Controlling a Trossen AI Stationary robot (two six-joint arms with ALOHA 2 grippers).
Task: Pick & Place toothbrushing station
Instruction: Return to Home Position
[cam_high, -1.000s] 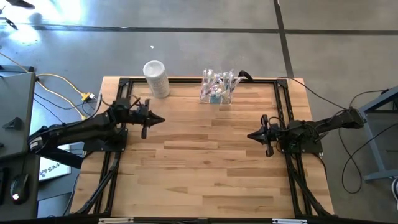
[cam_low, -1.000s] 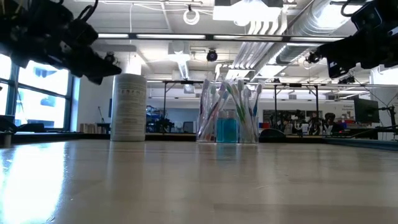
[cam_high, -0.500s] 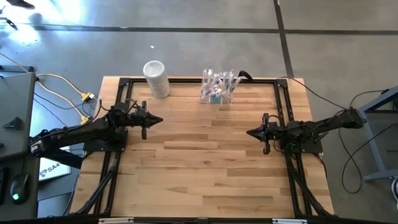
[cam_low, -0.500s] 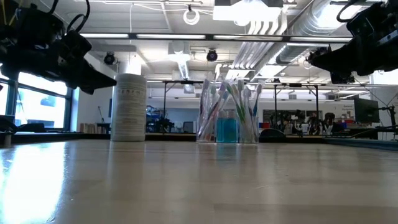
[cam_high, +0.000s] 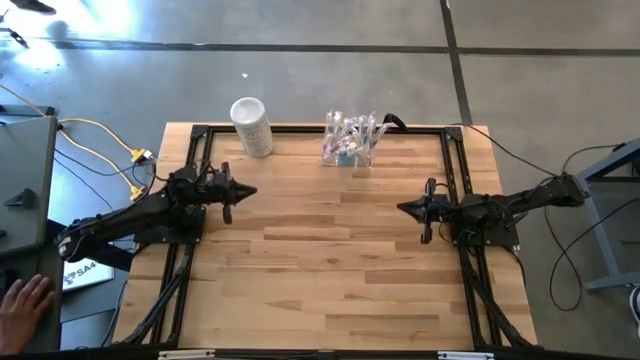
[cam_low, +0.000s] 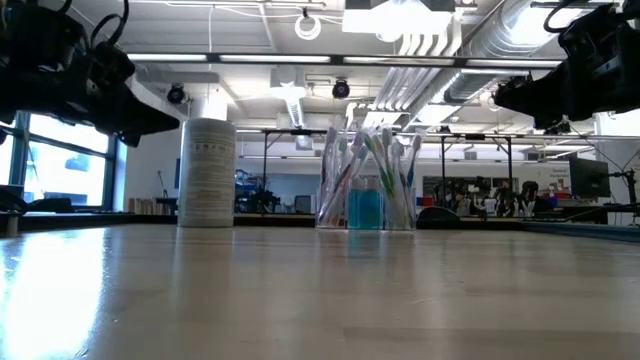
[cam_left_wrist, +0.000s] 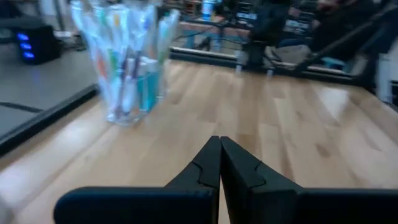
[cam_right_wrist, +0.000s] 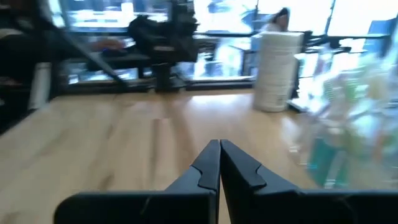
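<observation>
**Left gripper (cam_high: 249, 192) and right gripper (cam_high: 402, 209) shut and empty, holder at the far edge**

Left gripper hangs over the left part of the wooden table (cam_high: 330, 275), raised above the boards and touching nothing. It points toward the middle of the table. In the left wrist view its two dark fingers (cam_left_wrist: 208, 165) are pressed together along their whole length, with no gap and nothing between them.

The right gripper is over the right part of the table, also lifted off the surface, and points back toward the left one. The two tips face each other, well apart, with bare wood between them. In the right wrist view its fingers (cam_right_wrist: 208, 165) meet in the same way and carry nothing.

The toothbrushing station (cam_high: 348, 141) stands upright near the far edge of the table, about in the middle of that edge and just inside the black frame (cam_high: 300, 129). It is well apart from both grippers. Several toothbrushes (cam_low: 352, 165) stand in it and lean in different directions, their heads up. A light-blue piece (cam_low: 366, 208) sits low inside the clear walls.

A white cylindrical container (cam_high: 251, 125) stands upright on the same far edge, toward the left arm's side, apart from the station.

A person's hand (cam_high: 25, 304) shows off the table, near the base of the left arm.
</observation>
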